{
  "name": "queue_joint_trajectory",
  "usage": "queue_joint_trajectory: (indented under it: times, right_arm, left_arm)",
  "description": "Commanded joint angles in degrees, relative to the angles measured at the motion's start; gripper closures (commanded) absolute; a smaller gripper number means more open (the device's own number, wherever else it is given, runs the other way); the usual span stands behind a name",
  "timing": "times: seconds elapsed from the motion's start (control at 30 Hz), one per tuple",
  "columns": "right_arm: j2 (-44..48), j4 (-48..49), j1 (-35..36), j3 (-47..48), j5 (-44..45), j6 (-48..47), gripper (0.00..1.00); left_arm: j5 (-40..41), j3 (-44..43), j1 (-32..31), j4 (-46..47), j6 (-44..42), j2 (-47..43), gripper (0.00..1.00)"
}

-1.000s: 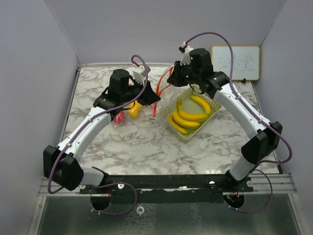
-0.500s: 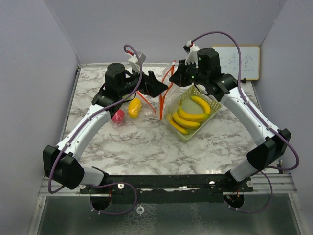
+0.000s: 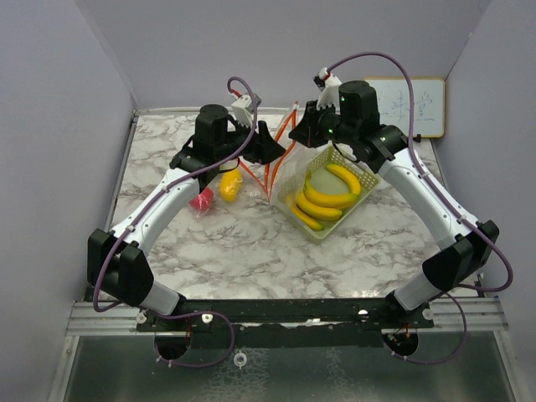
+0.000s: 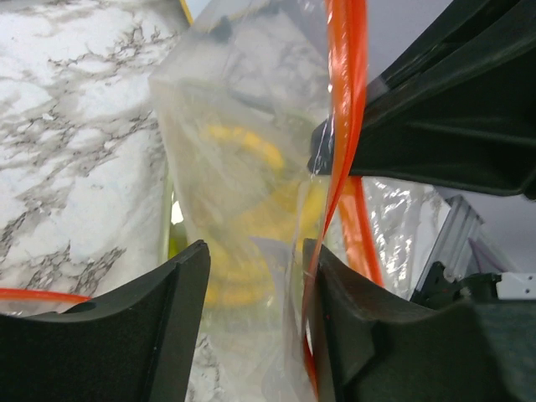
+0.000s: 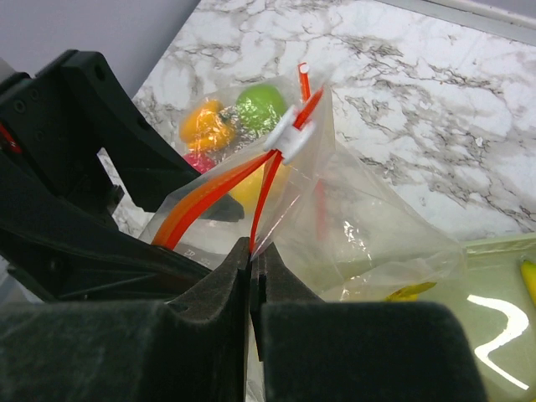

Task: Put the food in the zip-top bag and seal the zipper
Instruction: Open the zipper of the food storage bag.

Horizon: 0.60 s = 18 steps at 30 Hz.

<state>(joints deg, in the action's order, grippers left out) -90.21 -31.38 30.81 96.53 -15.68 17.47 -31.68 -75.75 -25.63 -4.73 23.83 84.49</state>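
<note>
Marbled white tabletop bore a pale green mesh tray of curved glossy bananas beside a crinkled clear zip-top bag holding a round orange, green apple and red-pink ball. The right gripper pinched the bag's lip tight, while the left gripper stood parted, film between its fingers.

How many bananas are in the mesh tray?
4, it seems, side by side in the tray: one banana at the far end, three curved nearer the front. More may hide underneath.
</note>
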Motion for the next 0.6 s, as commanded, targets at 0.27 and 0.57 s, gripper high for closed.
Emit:
queue_joint_trajectory:
  times: [0.27,0.57]
  right_arm:
    - [2.59,0.65,0.04,0.15,3.06,-2.96,0.96]
    - [3.65,-0.94,-0.26,-7.48,15.27,0.63,0.98]
  left_arm:
    - [28.55,-4.55,0.69,-19.92,-13.18,-5.14,1.0]
    - [60.34,-13.17,1.02,-25.39,-22.5,-9.36,1.0]
